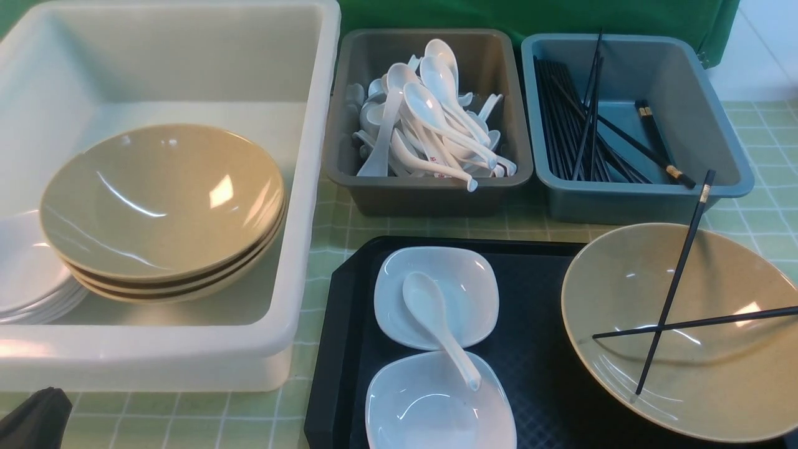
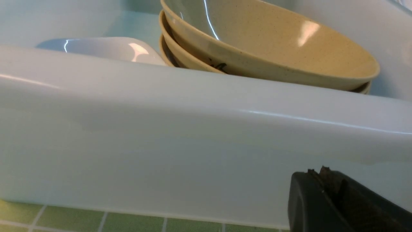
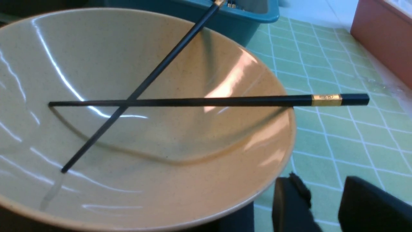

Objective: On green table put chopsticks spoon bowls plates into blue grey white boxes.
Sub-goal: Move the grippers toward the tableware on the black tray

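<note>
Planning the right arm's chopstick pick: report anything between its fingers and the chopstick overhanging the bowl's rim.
Nothing visible stands between. The right gripper hangs open beside the tan bowl; the chopstick juts past the rim on that side, over the green table.

Black blocky fingers [image 3: 370,206], matte, rounded edges

Front: black tray [image 1: 542,374]; back: green curtain [image 1: 561,15]; also reddish-brown panel [image 3: 383,35].

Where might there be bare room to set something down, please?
The white box is bare behind the tan bowl stack. The blue box has some bare floor at its far end, beside the chopsticks. Crowded: the grey box, heaped with spoons, and the black tray.
</note>
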